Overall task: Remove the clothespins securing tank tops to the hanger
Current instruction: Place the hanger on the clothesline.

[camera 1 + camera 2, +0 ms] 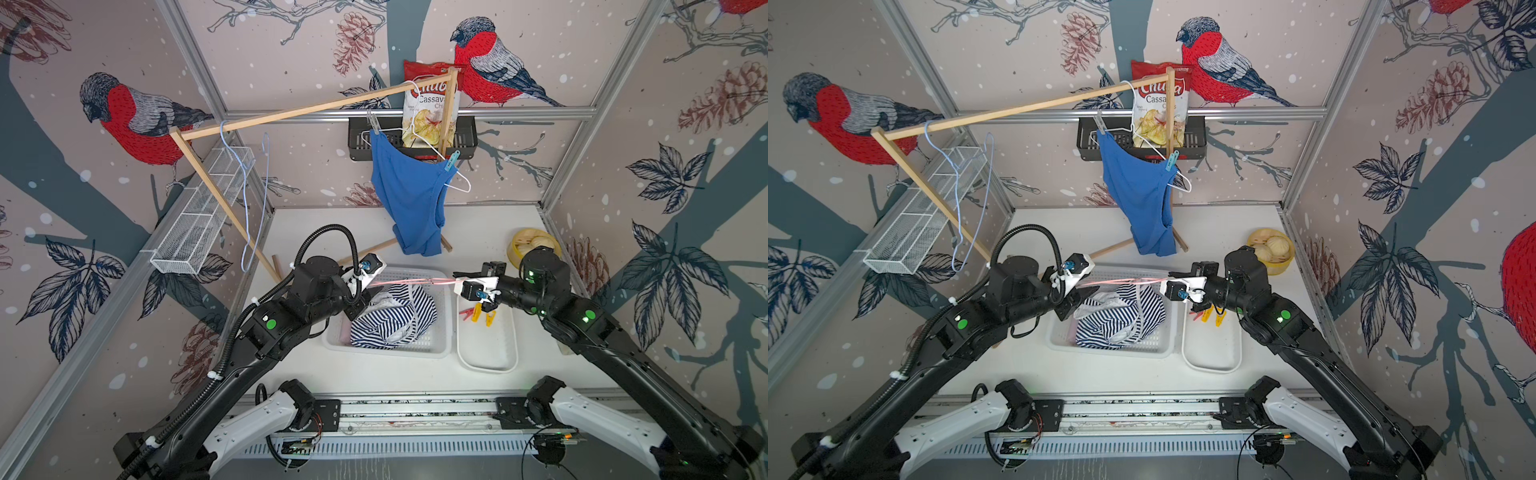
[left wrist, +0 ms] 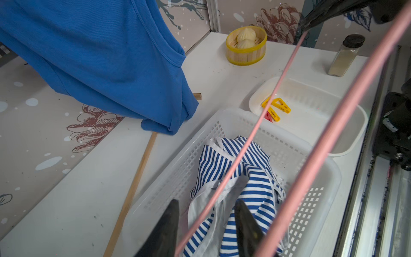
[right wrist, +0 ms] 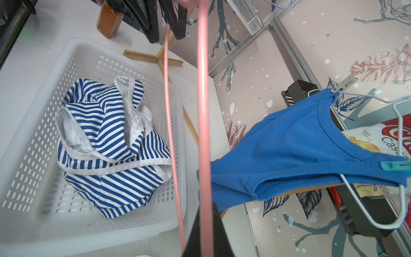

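The bright blue tank top [image 1: 409,195] [image 1: 1138,195] hangs on a white hanger [image 1: 459,183] at the back. A grey clothespin [image 1: 374,123] and a teal clothespin [image 1: 452,163] [image 3: 393,165] pin it there. A bare pink hanger [image 1: 415,282] [image 2: 262,124] is stretched over the white basket [image 1: 440,345], where the striped tank top [image 1: 395,316] [image 3: 111,142] lies. My right gripper [image 1: 459,275] [image 3: 205,204] is shut on one end of the pink hanger. My left gripper [image 1: 359,303] [image 2: 206,201] is open, with the hanger's wire between its fingers. Yellow clothespins [image 1: 490,318] [image 2: 280,105] and a red clothespin [image 1: 466,312] lie in the white tray [image 1: 486,357].
A wooden rack [image 1: 291,112] spans the back and carries a light blue hanger [image 1: 249,199]; its feet rest on the table. A bun steamer [image 1: 532,245] stands at the back right. Spice jars [image 2: 347,55] [image 3: 109,20] flank the table. A chips bag [image 1: 430,108] sits in the black wall basket [image 1: 361,141].
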